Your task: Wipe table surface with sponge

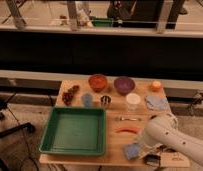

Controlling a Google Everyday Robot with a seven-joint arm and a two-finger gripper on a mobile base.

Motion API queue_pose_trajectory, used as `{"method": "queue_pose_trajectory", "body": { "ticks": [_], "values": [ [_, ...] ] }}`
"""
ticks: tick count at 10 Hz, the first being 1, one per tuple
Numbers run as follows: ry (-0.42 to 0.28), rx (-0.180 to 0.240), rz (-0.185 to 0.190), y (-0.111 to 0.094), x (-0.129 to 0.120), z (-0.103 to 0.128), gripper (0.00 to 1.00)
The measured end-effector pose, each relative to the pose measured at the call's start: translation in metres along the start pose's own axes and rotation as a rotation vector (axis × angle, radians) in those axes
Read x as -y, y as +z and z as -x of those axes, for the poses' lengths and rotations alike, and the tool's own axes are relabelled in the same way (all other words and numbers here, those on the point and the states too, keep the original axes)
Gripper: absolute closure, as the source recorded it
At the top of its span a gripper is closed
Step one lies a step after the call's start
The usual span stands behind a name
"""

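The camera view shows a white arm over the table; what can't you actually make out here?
- End effector: in the camera view the white arm covers it, near the table's front edge by the blue sponge.
- Sponge: its right side is hidden by the arm.
- Small dark thing at the table edge: too small to identify.
- Arm: cut off by the right edge.

I am in what looks like a robotics lab or test space, not a home. My gripper (pixel 145 151) sits low over a small wooden table (pixel 111 125) staged with test props: a green tray (pixel 75 131), an orange bowl (pixel 97 81), a purple bowl (pixel 124 85), a white cup (pixel 132 101) and a blue sponge (pixel 131 151). Behind the table runs a dark partition with metal railing posts (pixel 72 15), and a bare floor with trailing cables (pixel 15 120) lies to the side.
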Motion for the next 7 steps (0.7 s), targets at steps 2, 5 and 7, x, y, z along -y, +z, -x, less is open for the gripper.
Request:
{"method": "queue_pose_trajectory", "body": {
  "ticks": [2, 5, 7],
  "values": [
    [-0.015, 0.005, 0.013, 0.003, -0.006, 0.007, 1.0],
    [-0.052, 0.024, 0.041, 0.012, -0.011, 0.023, 1.0],
    [-0.086, 0.047, 0.056, 0.02, -0.006, 0.043, 1.0]
  ]
}}
